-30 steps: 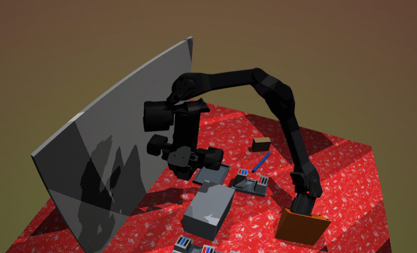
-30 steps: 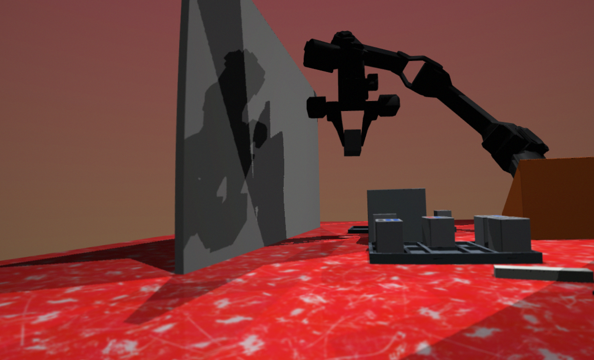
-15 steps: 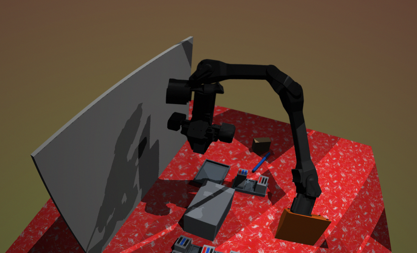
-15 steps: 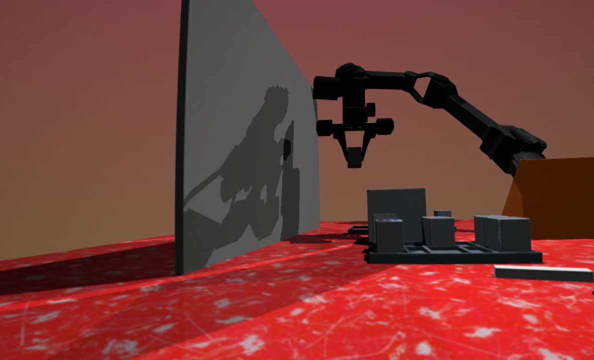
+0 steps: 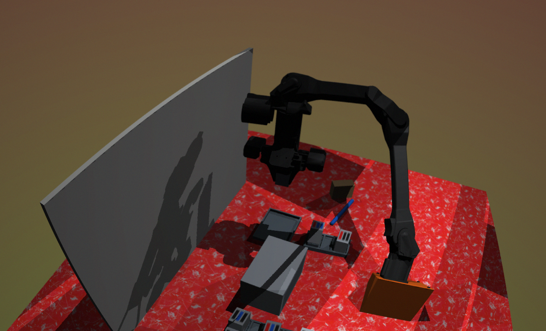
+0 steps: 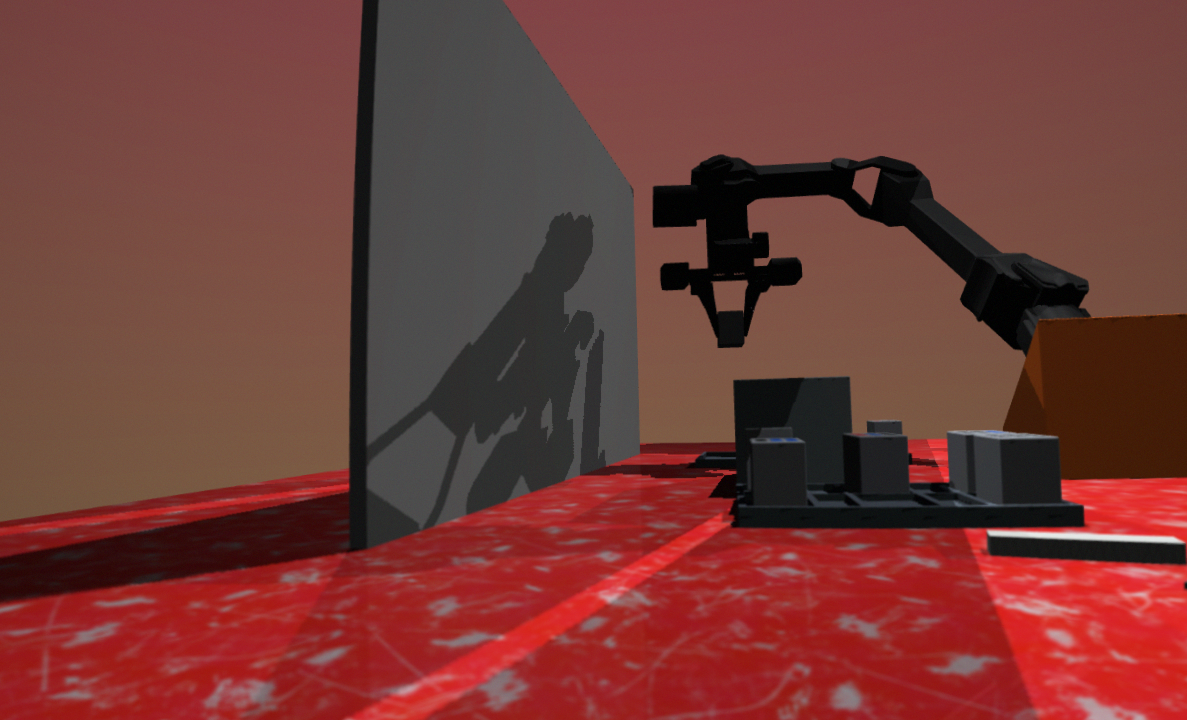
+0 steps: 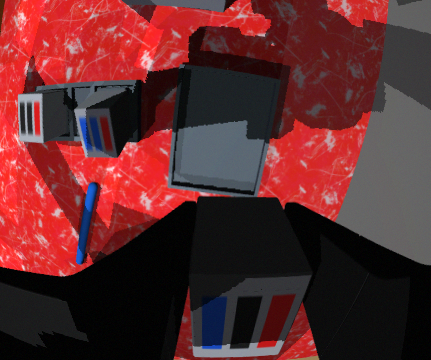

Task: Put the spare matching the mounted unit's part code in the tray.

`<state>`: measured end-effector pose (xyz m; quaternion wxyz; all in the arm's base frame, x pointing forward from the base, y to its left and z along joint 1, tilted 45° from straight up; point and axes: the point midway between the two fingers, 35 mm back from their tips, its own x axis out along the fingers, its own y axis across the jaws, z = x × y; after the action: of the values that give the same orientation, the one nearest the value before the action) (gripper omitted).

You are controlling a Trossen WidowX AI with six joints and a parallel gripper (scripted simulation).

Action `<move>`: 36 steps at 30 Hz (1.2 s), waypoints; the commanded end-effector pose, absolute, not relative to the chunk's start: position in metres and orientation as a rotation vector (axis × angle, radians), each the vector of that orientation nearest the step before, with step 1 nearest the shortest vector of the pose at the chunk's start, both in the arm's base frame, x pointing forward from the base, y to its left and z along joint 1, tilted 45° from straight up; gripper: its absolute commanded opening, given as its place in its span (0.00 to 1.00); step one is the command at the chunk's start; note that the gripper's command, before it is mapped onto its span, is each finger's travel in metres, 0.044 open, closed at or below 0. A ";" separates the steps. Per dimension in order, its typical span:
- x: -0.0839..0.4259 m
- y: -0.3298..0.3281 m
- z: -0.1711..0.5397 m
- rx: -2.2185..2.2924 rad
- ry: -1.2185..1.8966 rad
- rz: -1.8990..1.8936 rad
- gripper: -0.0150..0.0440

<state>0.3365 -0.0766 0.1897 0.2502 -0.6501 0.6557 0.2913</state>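
Observation:
My gripper (image 5: 282, 181) (image 6: 730, 326) (image 7: 240, 212) is shut on a dark grey spare (image 6: 730, 338) (image 7: 249, 320) whose pale striped face shows blue, black and red. It hangs high above the table. The empty grey tray (image 5: 283, 222) (image 7: 215, 155) lies on the table below, just beyond the held spare in the wrist view. Beside it, a small rack (image 5: 327, 250) (image 7: 100, 84) holds a black-black-red unit (image 5: 342, 240) (image 7: 31, 118) and a blue-blue-red unit (image 5: 315, 234) (image 7: 95, 135). A larger rack (image 6: 901, 516) holds several units. I cannot make out the mounted unit's back code.
A big grey box (image 5: 270, 263) (image 6: 792, 420) stands beside the tray. A tall grey panel (image 5: 143, 181) (image 6: 463, 268) (image 7: 410, 165) rises along one side. A blue rod (image 5: 341, 212) (image 7: 87, 220) and a brown block (image 5: 340, 190) lie behind the small rack. A pale bar (image 6: 1085, 547) lies by the larger rack.

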 end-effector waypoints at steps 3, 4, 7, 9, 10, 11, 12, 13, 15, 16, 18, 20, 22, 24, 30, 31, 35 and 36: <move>0.334 -0.064 0.178 -1.781 1.787 0.803 0.25; 0.334 -0.064 0.178 -1.781 1.787 0.803 0.25; 0.334 -0.065 0.177 -1.781 1.786 0.803 0.25; 0.334 -0.066 0.175 -1.781 1.786 0.803 0.25; 0.335 -0.067 0.175 -1.781 1.786 0.804 0.25; 0.335 -0.067 0.174 -1.781 1.786 0.804 0.25; 0.335 -0.068 0.173 -1.780 1.785 0.804 0.25; 0.335 -0.068 0.173 -1.780 1.785 0.804 0.25; 0.336 -0.070 0.171 -1.780 1.785 0.804 0.25; 0.336 -0.070 0.171 -1.780 1.785 0.805 0.25; 0.336 -0.071 0.169 -1.780 1.784 0.805 0.25; 0.336 -0.073 0.168 -1.779 1.784 0.805 0.25; 0.337 -0.074 0.167 -1.779 1.784 0.805 0.25; 0.337 -0.075 0.165 -1.779 1.783 0.806 0.25; 0.338 -0.079 0.161 -1.778 1.782 0.806 0.25; 0.338 -0.079 0.161 -1.778 1.782 0.806 0.25; 0.339 -0.082 0.158 -1.778 1.782 0.807 0.25; 0.339 -0.082 0.157 -1.778 1.782 0.807 0.25</move>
<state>0.3390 -0.0804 0.1610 0.2496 -0.6519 0.6533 0.2930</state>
